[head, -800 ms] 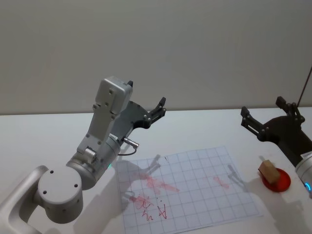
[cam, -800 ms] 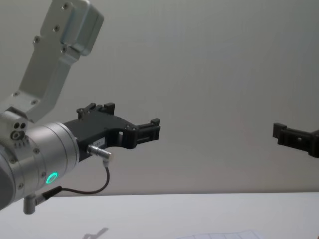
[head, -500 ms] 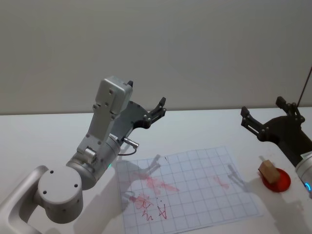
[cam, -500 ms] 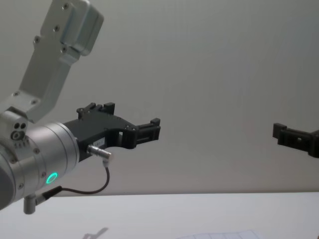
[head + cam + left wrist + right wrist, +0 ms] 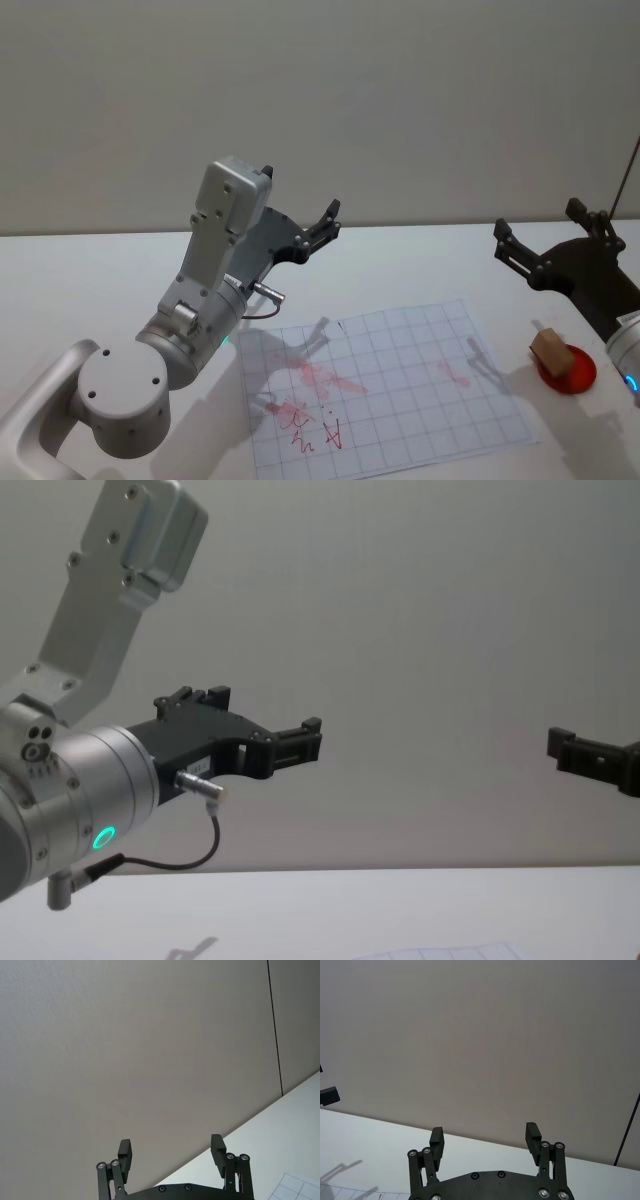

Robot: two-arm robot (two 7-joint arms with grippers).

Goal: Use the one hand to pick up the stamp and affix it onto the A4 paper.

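The left hand [image 5: 326, 224] hangs raised above the desk [image 5: 100, 275], fingers apart and empty. Below it and to its right lies the A4 paper [image 5: 400, 400], smeared with red marks. The right hand [image 5: 537, 230] hovers with fingers spread, holding nothing. Just below it, the stamp [image 5: 551, 349] stands on a red dish [image 5: 581, 373].

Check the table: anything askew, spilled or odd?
The A4 paper lies skewed on the table and carries red smears in several spots. The stamp rests on a red dish, apparently tilted. Nothing looks spilled or broken.
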